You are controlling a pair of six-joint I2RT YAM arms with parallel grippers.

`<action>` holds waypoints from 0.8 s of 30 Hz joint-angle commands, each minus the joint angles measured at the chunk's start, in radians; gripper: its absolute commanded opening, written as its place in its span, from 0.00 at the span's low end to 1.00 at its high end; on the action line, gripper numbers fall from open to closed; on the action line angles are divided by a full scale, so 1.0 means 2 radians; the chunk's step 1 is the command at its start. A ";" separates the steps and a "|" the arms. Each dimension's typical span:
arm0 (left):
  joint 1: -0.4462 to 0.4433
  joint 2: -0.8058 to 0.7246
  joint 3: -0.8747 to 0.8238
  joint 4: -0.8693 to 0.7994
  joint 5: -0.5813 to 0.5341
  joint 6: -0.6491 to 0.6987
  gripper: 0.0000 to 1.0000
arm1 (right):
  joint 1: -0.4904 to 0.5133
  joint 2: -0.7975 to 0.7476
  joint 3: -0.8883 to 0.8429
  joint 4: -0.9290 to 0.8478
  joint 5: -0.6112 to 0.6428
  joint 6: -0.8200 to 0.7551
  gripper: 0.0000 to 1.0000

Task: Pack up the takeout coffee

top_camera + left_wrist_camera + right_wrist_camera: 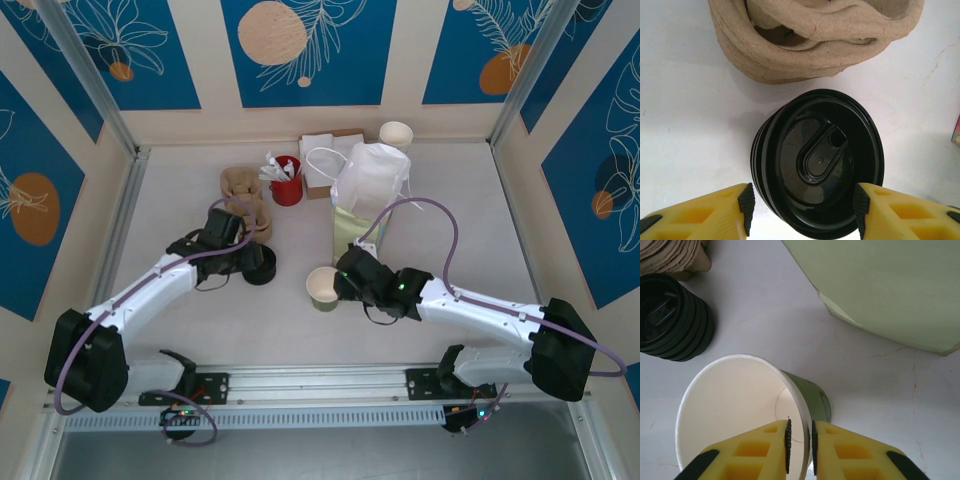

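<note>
**Cup open, lid not yet fitted: handling notes**

Left gripper: fingers spread wide, one pad on each side of the lid stack at the bottom of the left wrist view. The pads appear to sit above the top lid's rim and not to clamp it. Contact cannot be confirmed. Pulp trays lie just beyond the stack at the top of the frame.

Lids, judged: thin moulded plastic, glossy, light and nested tightly. A grip across the rim risks lifting several at once or slipping. The raised rim edge is the only firm purchase, as the centre flexes.

Cup: stands upright on the table at lower centre of the top view, right of the lid stack and apart from it. It has no lid. The interior looks pale and dry, and no liquid is visible.

Right gripper: closed narrow on the cup wall at the near rim, with one finger inside and one outside.

Cup, judged: paper, very light and easily crushed or ovalled at the mouth. The rolled rim is the stiffest part, so the present hold is sensible, but firm pressure would distort the seat for the lid. It will tip readily if nudged.

Bag: pale green, standing near the cup, at upper right of the right wrist view.
</note>
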State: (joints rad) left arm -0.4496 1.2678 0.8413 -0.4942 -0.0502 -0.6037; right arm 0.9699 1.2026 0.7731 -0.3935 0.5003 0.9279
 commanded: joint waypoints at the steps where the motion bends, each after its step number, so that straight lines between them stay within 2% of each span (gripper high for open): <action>1: -0.009 0.006 0.020 -0.006 -0.008 -0.001 0.56 | -0.003 0.002 0.021 -0.011 0.000 0.009 0.25; 11: -0.022 0.022 0.042 -0.031 -0.041 0.003 0.56 | -0.007 -0.027 0.061 -0.059 -0.002 -0.009 0.44; 17: -0.032 0.031 0.054 -0.052 -0.074 0.002 0.56 | -0.010 -0.055 0.081 -0.084 -0.005 -0.025 0.47; 24: -0.033 0.054 0.061 -0.057 -0.087 -0.005 0.56 | -0.022 -0.095 0.080 -0.092 -0.017 -0.043 0.47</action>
State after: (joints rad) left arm -0.5041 1.3514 0.9306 -0.5694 -0.1890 -0.6037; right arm 0.9382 1.0462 0.9134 -0.5476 0.4824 0.8703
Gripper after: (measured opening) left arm 0.559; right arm 0.470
